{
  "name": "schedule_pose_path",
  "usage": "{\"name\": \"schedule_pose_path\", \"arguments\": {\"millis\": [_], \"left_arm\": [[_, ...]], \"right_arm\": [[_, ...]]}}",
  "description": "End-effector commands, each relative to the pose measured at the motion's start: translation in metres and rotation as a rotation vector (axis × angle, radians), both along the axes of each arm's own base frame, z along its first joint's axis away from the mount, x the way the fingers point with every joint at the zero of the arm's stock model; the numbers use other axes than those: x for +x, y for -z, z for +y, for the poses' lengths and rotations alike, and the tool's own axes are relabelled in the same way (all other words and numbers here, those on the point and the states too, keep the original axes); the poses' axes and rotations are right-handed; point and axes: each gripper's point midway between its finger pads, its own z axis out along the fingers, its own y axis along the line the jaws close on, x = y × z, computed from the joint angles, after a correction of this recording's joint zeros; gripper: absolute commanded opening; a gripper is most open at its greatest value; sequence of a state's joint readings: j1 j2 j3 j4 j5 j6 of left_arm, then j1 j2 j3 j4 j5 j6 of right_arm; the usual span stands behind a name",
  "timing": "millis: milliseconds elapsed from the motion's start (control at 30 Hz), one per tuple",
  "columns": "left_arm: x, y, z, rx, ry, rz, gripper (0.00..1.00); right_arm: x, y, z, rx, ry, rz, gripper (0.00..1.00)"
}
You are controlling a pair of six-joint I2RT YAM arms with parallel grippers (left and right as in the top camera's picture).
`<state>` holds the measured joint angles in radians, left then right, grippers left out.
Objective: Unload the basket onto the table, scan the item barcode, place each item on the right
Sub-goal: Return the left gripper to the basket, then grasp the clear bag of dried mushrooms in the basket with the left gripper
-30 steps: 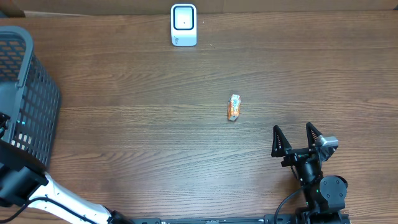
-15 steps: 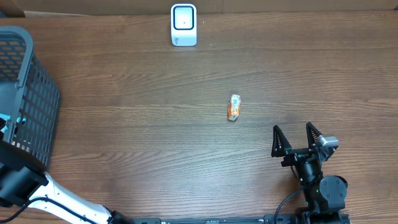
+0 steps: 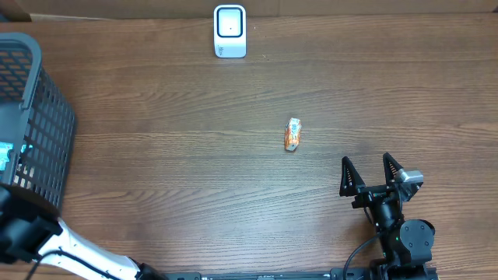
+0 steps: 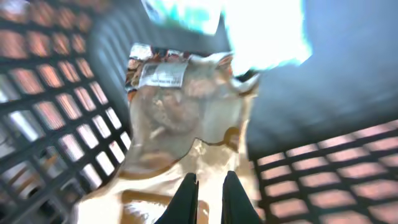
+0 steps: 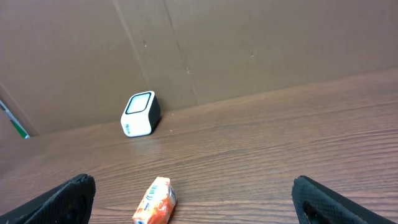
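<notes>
The left gripper [image 4: 208,198] is rising out of the basket [image 4: 56,143] with its jaws drawn together on the near edge of a clear packet [image 4: 177,115], apparently so that it can be lifted out and its label [image 4: 163,74] shown to the scanner [image 3: 230,31] at the far edge of the table [image 3: 179,163]. The right gripper [image 3: 366,160] is held spread wide and empty, seemingly parked clear of that path.

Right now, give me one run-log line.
left gripper: shut on packet, lifting it from basket | right gripper: open, empty | orange pack: on table
</notes>
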<state>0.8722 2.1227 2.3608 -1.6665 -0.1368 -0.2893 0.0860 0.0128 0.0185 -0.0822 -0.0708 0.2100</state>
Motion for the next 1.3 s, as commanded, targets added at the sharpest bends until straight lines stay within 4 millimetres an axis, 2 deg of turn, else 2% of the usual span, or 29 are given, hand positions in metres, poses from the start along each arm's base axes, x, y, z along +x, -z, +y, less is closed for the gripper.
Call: {"name": "schedule_pose_path", "arguments": {"millis": [0, 133, 233, 333, 367, 433, 567, 733, 900, 1267], "left_arm": [[-0.003, -0.09, -0.01, 0.187, -0.068, -0.225, 0.04], [-0.009, -0.127, -0.019, 0.271, -0.101, -0.322, 0.04], [-0.011, -0.125, -0.022, 0.256, -0.098, -0.315, 0.05], [-0.011, -0.106, -0.023, 0.206, -0.1, -0.268, 0.51], [-0.011, -0.097, -0.023, 0.185, -0.101, -0.248, 0.62], [-0.012, -0.074, -0.023, 0.132, -0.102, -0.197, 0.74], [-0.012, -0.033, -0.022, 0.064, -0.071, -0.118, 0.79], [-0.022, 0.02, -0.02, 0.02, -0.052, -0.004, 0.79], [-0.029, 0.064, -0.021, -0.009, -0.055, 0.051, 0.79], [-0.036, 0.128, -0.016, 0.026, -0.039, 0.094, 0.9]], "right_arm": [[0.0, 0.002, 0.001, 0.006, -0.002, -0.002, 1.0], [0.0, 0.002, 0.001, 0.006, -0.002, -0.002, 1.0], [0.0, 0.002, 0.001, 0.006, -0.002, -0.002, 1.0], [0.0, 0.002, 0.001, 0.006, -0.002, -0.002, 1.0], [0.0, 0.002, 0.001, 0.006, -0.002, -0.002, 1.0], [0.0, 0.002, 0.001, 0.006, -0.002, -0.002, 1.0], [0.0, 0.002, 0.001, 0.006, -0.002, -0.002, 1.0], [0.0, 0.002, 0.001, 0.006, -0.002, -0.002, 1.0], [0.0, 0.002, 0.001, 0.006, -0.002, -0.002, 1.0], [0.0, 0.002, 0.001, 0.006, -0.002, -0.002, 1.0]]}}
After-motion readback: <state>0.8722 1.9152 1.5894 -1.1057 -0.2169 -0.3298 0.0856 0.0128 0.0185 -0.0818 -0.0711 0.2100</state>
